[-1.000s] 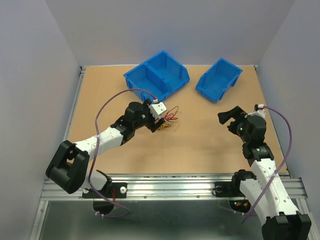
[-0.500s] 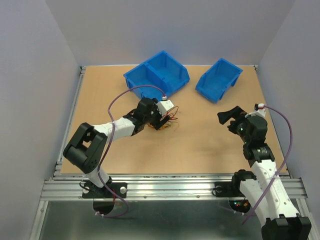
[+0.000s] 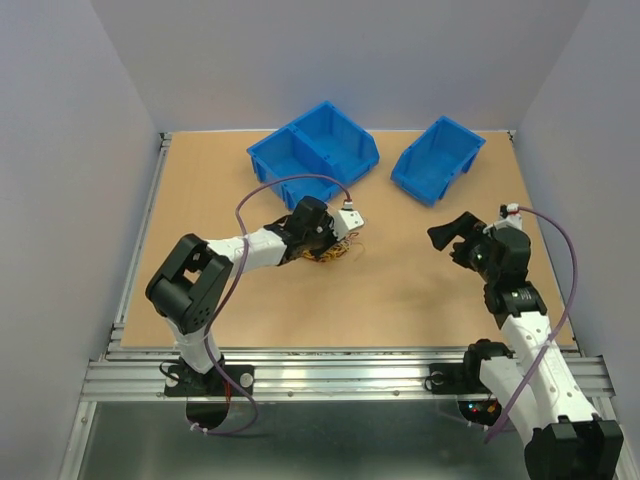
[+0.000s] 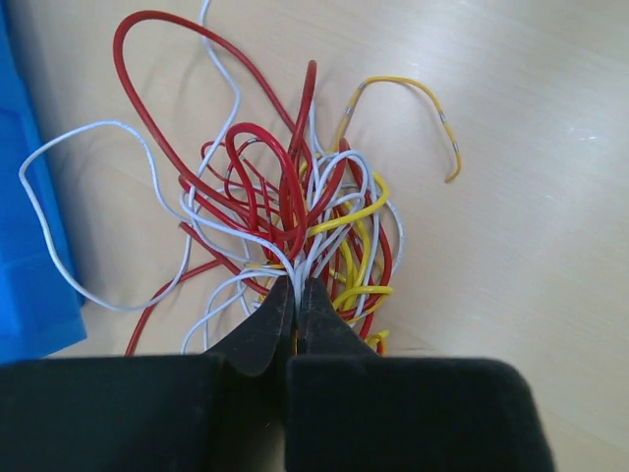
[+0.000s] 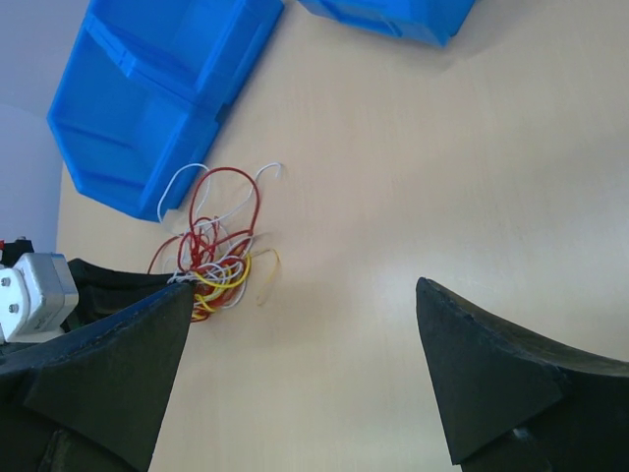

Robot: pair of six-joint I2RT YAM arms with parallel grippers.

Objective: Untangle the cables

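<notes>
Right at the tips of your left claw (image 4: 296,298), the cables (image 4: 295,197) lie as 1 tangled clump of red, yellow and white wire on the table (image 4: 531,147). The claw's 2 fingers are pressed together on the near edge of that clump, with several white strands running into the seam between them. Ahead of the tips the red loops reach out farthest, 1 yellow wire arches away ahead and to the right, and 1 long white loop swings out to the left, close against the wall of the large blue bin (image 4: 29,246) beside the claw. Your right claw (image 5: 305,295) is spread wide and grips nothing — only bare table shows between its 2 fingers. From that claw the clump lies well off, ahead and to the left, with the large blue bin just beyond it and the smaller blue bin (image 5: 393,15) farther ahead. In the overhead view the 2 claws stand well apart — the left one low at the clump, the right one off to the side.
</notes>
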